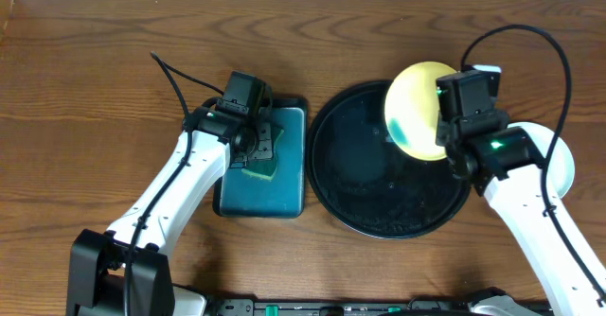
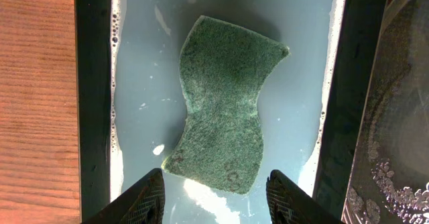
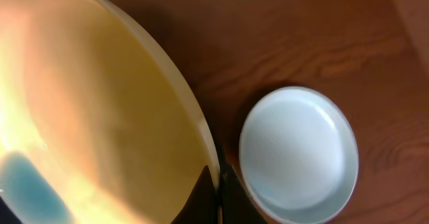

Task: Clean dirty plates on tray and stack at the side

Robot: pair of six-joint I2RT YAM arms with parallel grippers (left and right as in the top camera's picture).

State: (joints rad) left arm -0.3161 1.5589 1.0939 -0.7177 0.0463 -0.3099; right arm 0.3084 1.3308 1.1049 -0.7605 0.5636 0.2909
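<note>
The sponge (image 2: 224,103) lies in the teal tray (image 1: 284,198), straight below the left pincer (image 2: 218,200). The pincer's fingers are spread and empty on either side of the sponge's near end, and its long axis runs across their closing line. The right pincer (image 3: 216,190) pinches the rim of the yellow plate (image 1: 417,108), holding it tilted over the black tray (image 1: 350,193) with the smear facing the sponge arm.

White plate (image 1: 561,162) half hidden under right arm (image 1: 530,201).

The tool (image 3: 216,184) grips the rim of the yellow plate (image 3: 100,110), a white plate (image 3: 298,153) lying nearby.
</note>
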